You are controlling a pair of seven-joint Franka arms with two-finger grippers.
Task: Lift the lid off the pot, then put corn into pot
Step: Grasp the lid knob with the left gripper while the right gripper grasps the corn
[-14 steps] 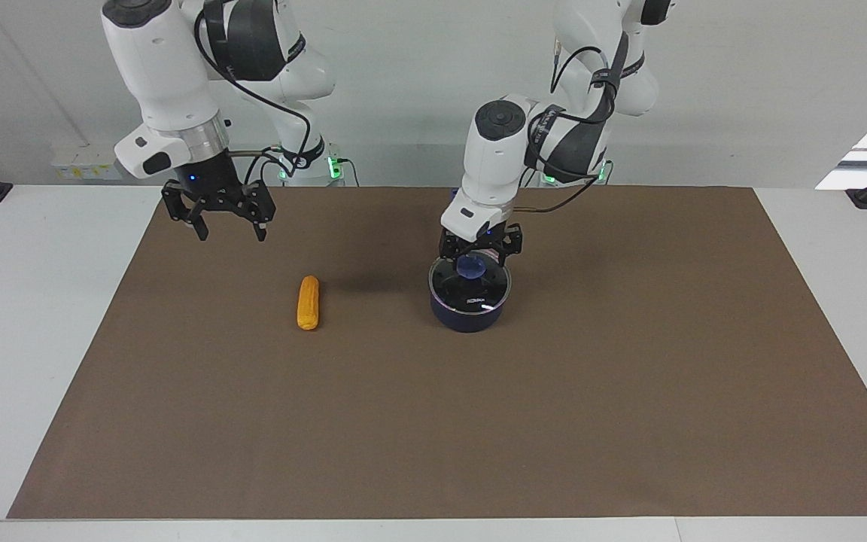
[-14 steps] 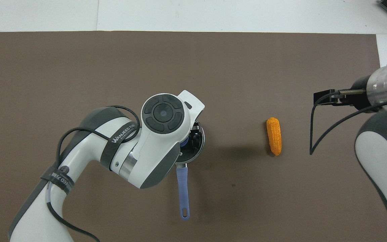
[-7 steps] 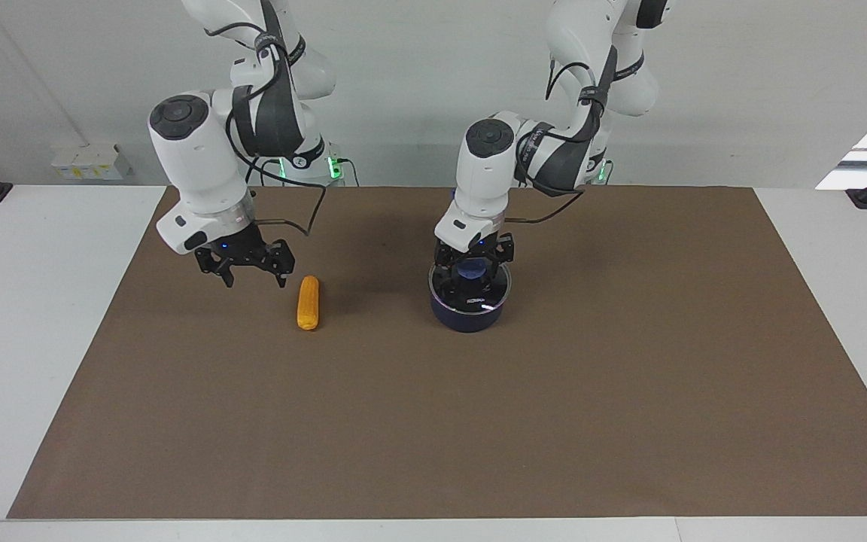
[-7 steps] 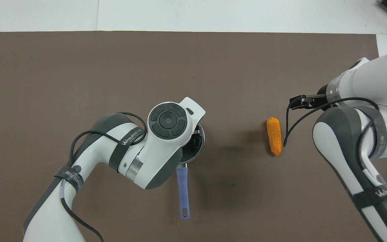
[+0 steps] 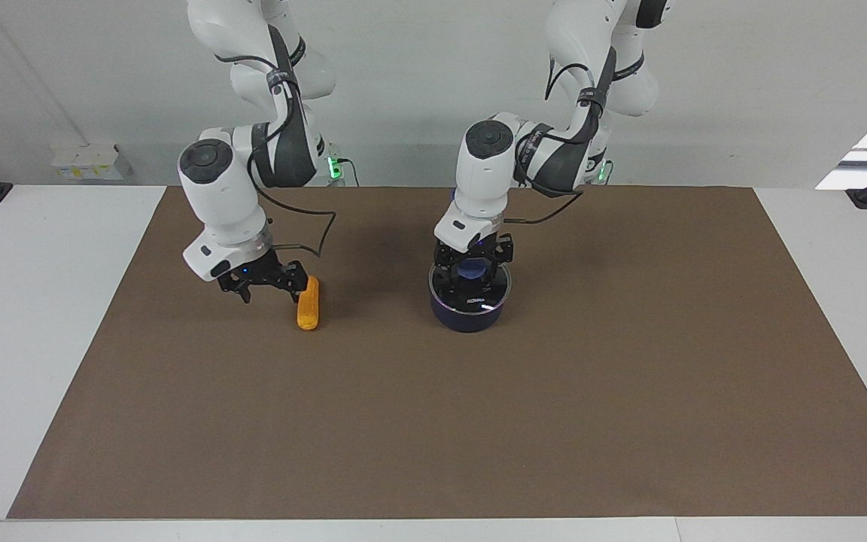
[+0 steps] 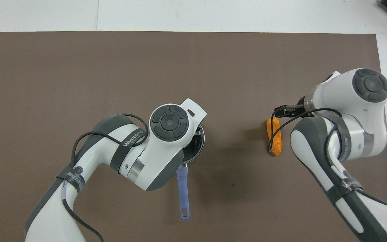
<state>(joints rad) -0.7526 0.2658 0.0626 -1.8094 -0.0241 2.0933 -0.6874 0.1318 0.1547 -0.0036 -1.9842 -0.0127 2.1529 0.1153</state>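
Lid (image 5: 471, 280): sitting on pot (image 5: 470, 309), mid-mat; clear glass, metal rim, blue knob (image 5: 471, 266) at centre. Likely light but breakable and slick across the disc; knob judged the only sound hold.

Left gripper (image 5: 473, 272): hanging right over the knob, fingers open to either side of it, gripping nothing.

Pot: dark blue, long handle (image 6: 182, 193) pointing to 6 o'clock in the overhead view, toward the robots. Probably stiff and steady enough when the lid is coming off straight up.

Corn (image 5: 308, 302): lying flat at 3 o'clock from the pot in the overhead view, well apart from it, toward the right arm's end. Bumpy, rigid-looking, light, apt to roll; best taken across the middle.

Right gripper (image 5: 266, 289): over toward the corn, fingers open, holding nothing; contact not clear.

Mat (image 5: 629, 376): brown, covering the table (image 5: 27, 316).

Obstructions: lid blocking the pot mouth; left arm crowding the space above the pot.
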